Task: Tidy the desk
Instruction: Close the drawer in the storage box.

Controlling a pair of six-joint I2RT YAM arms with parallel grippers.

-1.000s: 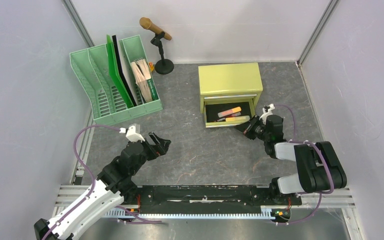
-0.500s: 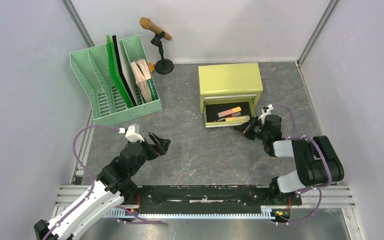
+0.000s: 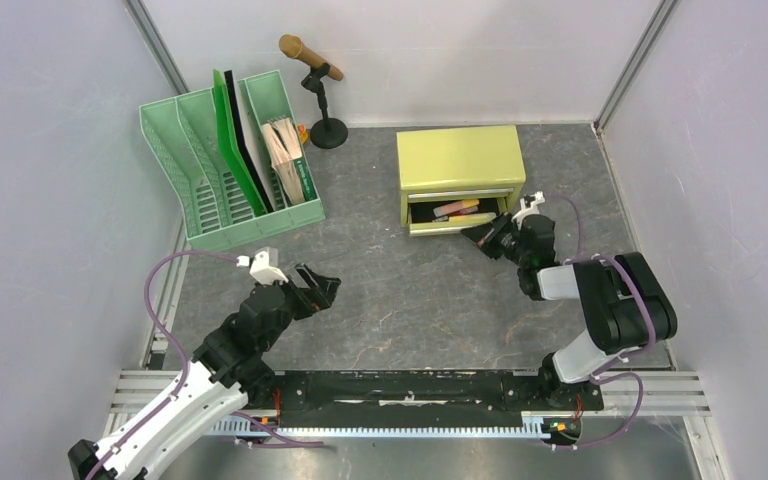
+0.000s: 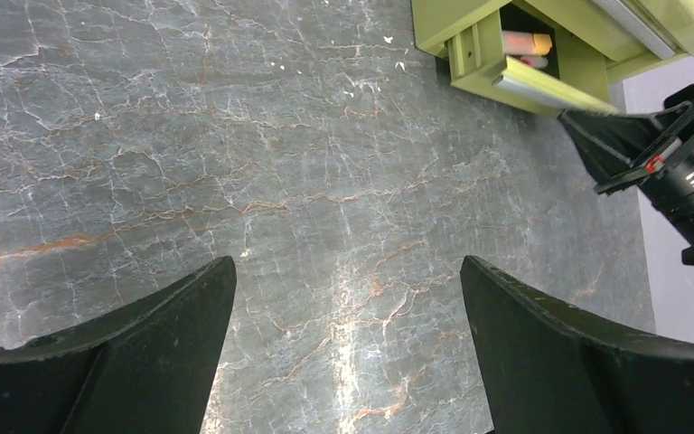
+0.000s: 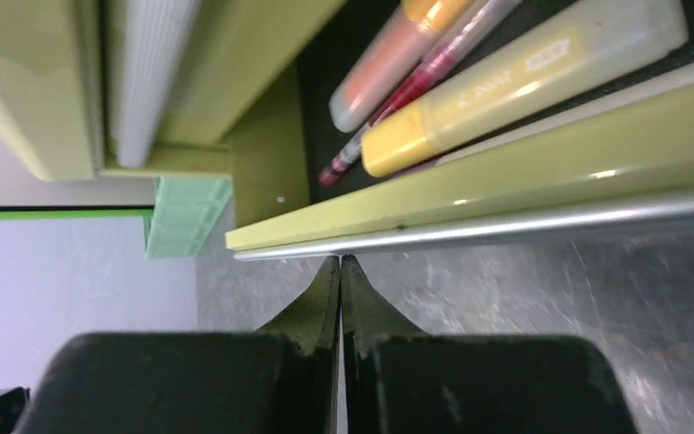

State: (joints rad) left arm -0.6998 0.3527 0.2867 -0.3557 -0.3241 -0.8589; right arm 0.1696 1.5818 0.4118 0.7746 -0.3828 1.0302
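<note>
Left gripper (image 3: 322, 283) hovers above the near-left desk (image 3: 410, 310), jaws spread wide, holding nothing; the desk spans the floor between pale walls; right gripper (image 5: 340, 264), clenched on nothing, tips at the front rail of the partly open lower drawer (image 3: 448, 227); highlighters (image 5: 524, 68) lie inside; the yellow-green cabinet (image 3: 460, 160) stands beyond.
</note>
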